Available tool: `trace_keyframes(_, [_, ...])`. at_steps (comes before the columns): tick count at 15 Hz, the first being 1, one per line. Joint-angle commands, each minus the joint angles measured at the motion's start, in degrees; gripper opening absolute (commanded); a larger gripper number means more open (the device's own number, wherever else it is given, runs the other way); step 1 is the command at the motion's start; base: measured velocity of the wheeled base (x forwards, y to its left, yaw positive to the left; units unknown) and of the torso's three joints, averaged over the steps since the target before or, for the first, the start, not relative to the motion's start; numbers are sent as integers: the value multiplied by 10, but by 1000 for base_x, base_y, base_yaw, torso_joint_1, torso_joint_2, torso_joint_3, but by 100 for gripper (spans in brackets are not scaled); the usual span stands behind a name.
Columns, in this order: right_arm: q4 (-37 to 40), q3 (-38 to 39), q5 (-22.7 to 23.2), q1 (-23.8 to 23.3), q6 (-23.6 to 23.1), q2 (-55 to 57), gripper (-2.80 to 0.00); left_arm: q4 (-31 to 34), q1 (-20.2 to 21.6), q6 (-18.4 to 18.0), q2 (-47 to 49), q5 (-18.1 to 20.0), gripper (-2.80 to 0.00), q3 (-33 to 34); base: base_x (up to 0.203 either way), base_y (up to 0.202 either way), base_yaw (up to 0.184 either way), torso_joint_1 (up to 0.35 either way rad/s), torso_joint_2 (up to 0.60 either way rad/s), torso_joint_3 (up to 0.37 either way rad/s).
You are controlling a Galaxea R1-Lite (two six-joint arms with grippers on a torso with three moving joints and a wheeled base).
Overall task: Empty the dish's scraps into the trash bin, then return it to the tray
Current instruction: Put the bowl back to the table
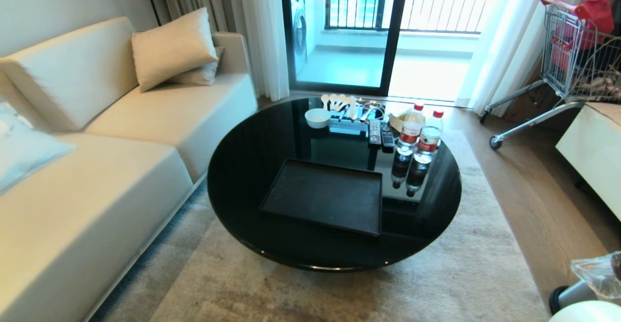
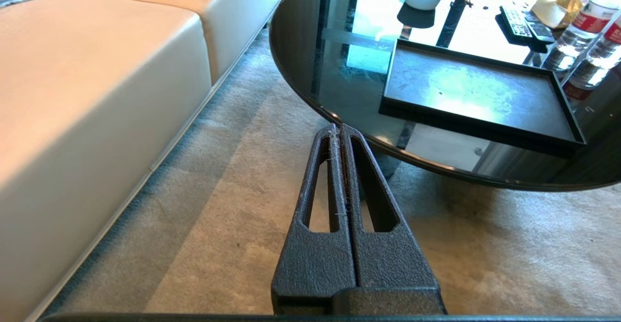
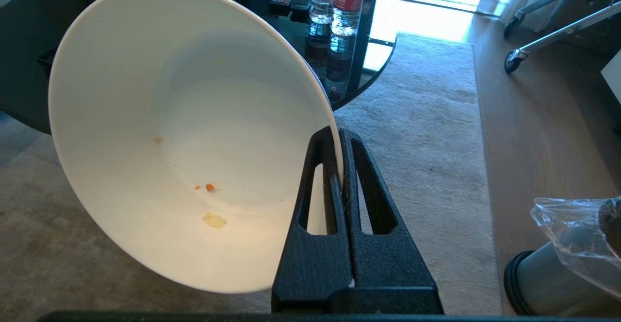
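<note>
Right gripper (image 3: 341, 135) pinched shut on the rim of the plain round glossy white deep-sided dish (image 3: 184, 133), one finger inside the wall, one outside; the dish hangs off to the side over the beige carpet, tipped so its inside faces the wrist camera. Almost emptied: only a few scraps (image 3: 209, 187) cling to the wall, tiny orange crumbs and one pale yellowish piece. Small cylindrical brushed-metal trash bin (image 3: 543, 268) with dark base and clear liner bag stands on the wood floor at about four o'clock from the dish, well apart from it. Left gripper (image 2: 341, 129), fingers pressed together on nothing, hangs low over the carpet just short of the round glossy black tabletop's (image 1: 242, 167) edge. Large flat rectangular matte black tray (image 1: 325, 196) lies bare on the near half of the table; from it, a smaller white bowl (image 1: 318, 117) sits at twelve o'clock, two clear red-capped water bottles (image 1: 419, 135) at about two o'clock. Judged stage: dumping done or nearly so, return to tray remaining. Risks: a thin rim pinch on glossy ware could slip or swing the dish when the arm moves; the last crumbs may drop on the carpet; a wide approach could knock the bottles; setting down tilted might clip the tray rim.
</note>
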State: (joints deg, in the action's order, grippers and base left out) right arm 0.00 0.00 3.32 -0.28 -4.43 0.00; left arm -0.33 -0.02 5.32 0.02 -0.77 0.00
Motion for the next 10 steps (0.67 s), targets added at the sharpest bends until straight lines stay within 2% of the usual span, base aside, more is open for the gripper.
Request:
trace_keyframes(1, [-1,0,0,0,-1,1,-280,0,0,0,0,0,-280,0,0,0,0,0,0,0])
trace_keyframes(10, [0,0,0,0,-1,0,-280,0,0,0,0,0,-280,0,9,0,0,-1,0,0])
